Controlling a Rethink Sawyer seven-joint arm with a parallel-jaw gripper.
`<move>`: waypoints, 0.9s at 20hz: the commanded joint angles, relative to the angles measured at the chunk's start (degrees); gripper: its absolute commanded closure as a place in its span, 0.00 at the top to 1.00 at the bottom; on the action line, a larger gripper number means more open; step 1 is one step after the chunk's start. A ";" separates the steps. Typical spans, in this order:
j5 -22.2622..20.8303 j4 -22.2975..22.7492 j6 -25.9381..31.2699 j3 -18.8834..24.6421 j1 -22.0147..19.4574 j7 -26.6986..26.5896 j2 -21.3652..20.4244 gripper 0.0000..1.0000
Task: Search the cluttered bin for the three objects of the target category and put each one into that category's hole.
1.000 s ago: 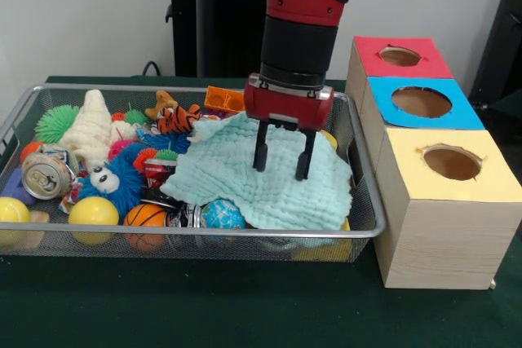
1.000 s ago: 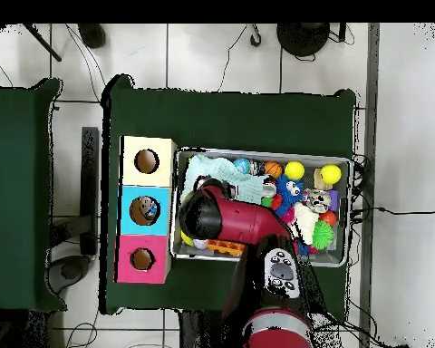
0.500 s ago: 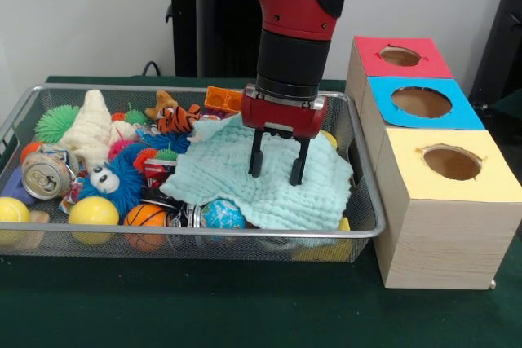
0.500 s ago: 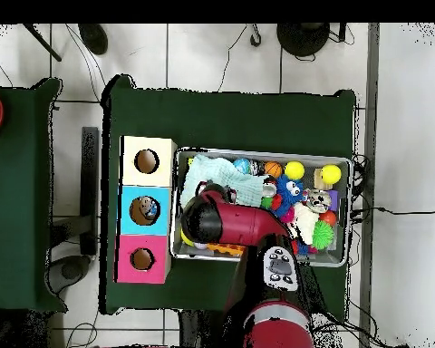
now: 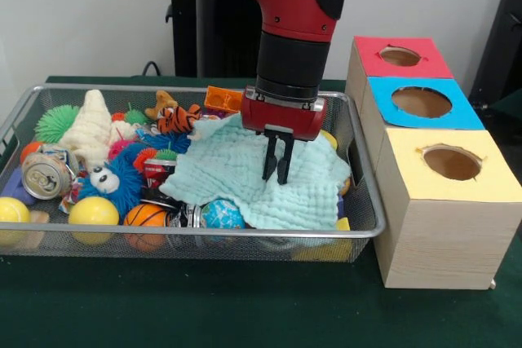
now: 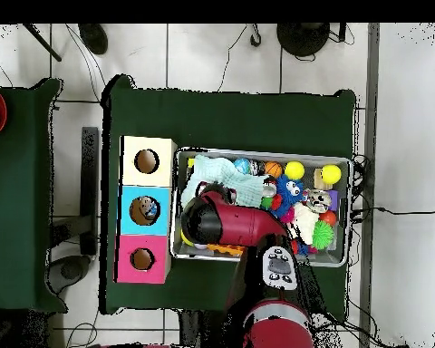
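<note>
Now that my claw (image 5: 277, 175) has pinched together on the cloth (image 5: 236, 173) by the basket's (image 5: 359, 230) right end, it's bunched; lifting should uncover hidden toys

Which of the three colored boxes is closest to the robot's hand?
The blue box, the middle one; the hand hangs over the cloth level with it.

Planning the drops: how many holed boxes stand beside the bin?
3, in a row beside the bin: the yellow box nearest the camera, the blue box in the middle, the red box farthest back. None appears hidden.
</note>
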 commanded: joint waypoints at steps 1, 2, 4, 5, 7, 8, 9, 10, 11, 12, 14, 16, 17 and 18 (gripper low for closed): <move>-2.71 -1.34 0.12 4.18 -1.37 4.21 0.60 0.00; -2.53 -0.73 0.56 4.52 -1.61 4.40 0.15 0.00; -2.49 -0.57 1.81 4.87 -2.05 3.93 -0.50 0.00; -2.56 -0.44 2.21 4.91 -2.23 3.71 -0.88 0.00; -2.68 0.13 3.76 4.42 -2.32 3.12 -2.55 0.00; -2.68 0.55 5.04 4.28 -2.42 2.68 -3.83 0.00; -2.75 1.00 6.15 4.04 -2.40 2.26 -5.02 0.00; -2.85 1.69 6.92 4.06 -2.59 1.96 -5.96 0.00; -2.86 2.28 7.76 4.10 -2.75 1.70 -6.93 0.00; -2.76 2.58 8.80 4.14 -2.94 1.40 -7.84 0.00; -2.59 2.99 10.94 4.23 -3.20 0.70 -9.68 0.00; -2.48 3.25 13.24 4.67 -3.88 -0.26 -11.49 0.00; -2.38 3.41 14.27 4.91 -4.09 -0.54 -12.27 0.00; -2.35 3.85 15.33 5.25 -4.72 -1.03 -13.45 0.00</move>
